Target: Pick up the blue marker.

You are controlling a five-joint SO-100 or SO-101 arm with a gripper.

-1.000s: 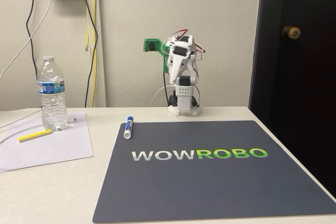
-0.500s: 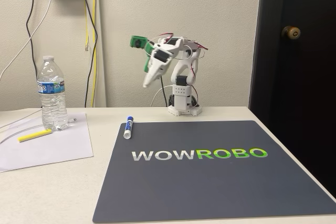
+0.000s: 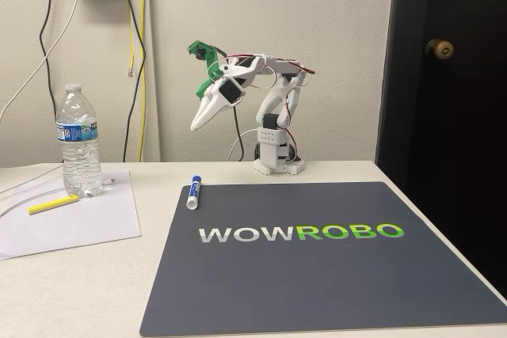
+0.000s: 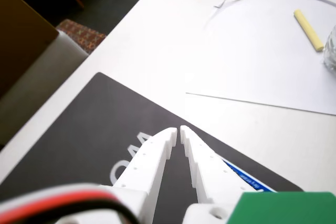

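Room: you face a pale wall with an outlet and hanging cables, a dark door at right.
Table: off-white table (image 3: pixel 95 290) carrying a dark grey printed mat (image 3: pixel 317 275).
Marker: the short white-barrelled blue marker (image 3: pixel 192 191) lies untouched at the mat's far left edge.
Tool: your white two-finger tool (image 4: pixel 176 131) hangs well above it, fingers nearly together, holding nothing.
Left: descent, grasp and lift, I judge.

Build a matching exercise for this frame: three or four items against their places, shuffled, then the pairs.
Items:
1. blue marker
2. yellow stick
3. water bottle
4. gripper

Places, in the fixed view:
A. standing at the paper's far edge
B. raised in the air, jaws nearly together
C. on the dark mat's far left corner
D. lying on the white paper

Pairs: 1-C, 2-D, 3-A, 4-B
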